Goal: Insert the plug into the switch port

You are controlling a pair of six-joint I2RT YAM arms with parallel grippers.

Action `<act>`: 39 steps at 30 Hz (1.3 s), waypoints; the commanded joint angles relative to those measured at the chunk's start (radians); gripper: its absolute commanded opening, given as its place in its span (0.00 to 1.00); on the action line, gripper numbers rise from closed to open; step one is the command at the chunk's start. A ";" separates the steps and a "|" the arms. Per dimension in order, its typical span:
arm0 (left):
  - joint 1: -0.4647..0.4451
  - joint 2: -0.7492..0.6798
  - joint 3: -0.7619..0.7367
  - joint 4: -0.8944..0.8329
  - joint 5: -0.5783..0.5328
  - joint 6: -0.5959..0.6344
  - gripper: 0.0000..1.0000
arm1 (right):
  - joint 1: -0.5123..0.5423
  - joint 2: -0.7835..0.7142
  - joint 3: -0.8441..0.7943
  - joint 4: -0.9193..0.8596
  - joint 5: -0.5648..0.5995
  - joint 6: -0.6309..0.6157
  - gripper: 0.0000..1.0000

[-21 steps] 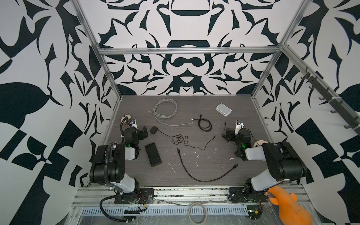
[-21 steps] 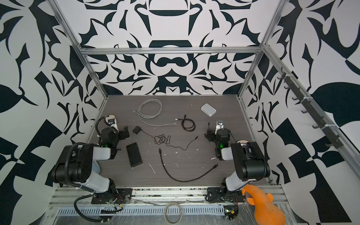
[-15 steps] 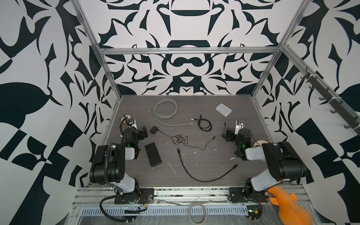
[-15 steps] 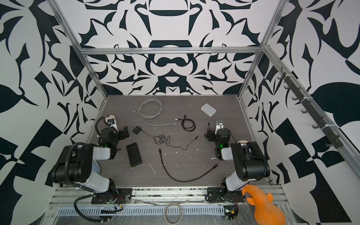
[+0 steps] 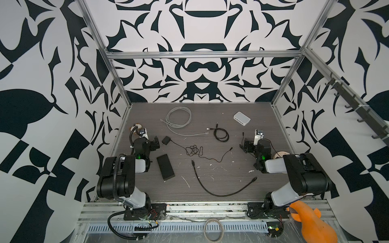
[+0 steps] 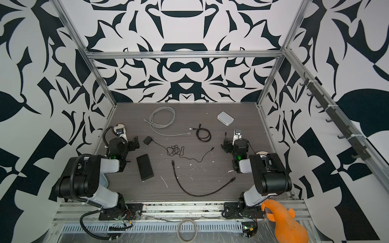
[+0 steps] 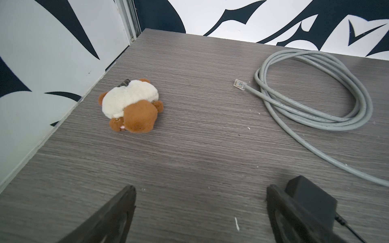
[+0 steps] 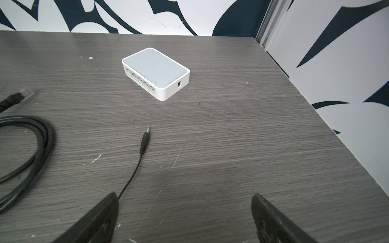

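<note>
Switch [image 8: 155, 73], a smooth white plastic box with rounded corners and a row of ports along one side, lies flat near the far right corner of the grey wood-grain table [image 8: 242, 136]. Near it, apart, lies a slim black barrel plug [image 8: 145, 140] on a thin cord [image 8: 131, 174]. Right gripper [image 8: 185, 202] and left gripper [image 7: 201, 190] stand wide apart, holding nothing. A coiled grey rubbery cable [image 7: 315, 117] lies by the far edge.

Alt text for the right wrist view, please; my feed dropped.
A white switch lies flat on the grey table, nothing plugged in. A black barrel plug lies loose between it and the open right gripper.
</note>
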 commanded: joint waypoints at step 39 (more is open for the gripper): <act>-0.218 -0.225 0.367 -1.378 -0.074 -0.917 0.88 | 0.822 0.135 0.686 -0.671 -0.336 0.449 0.68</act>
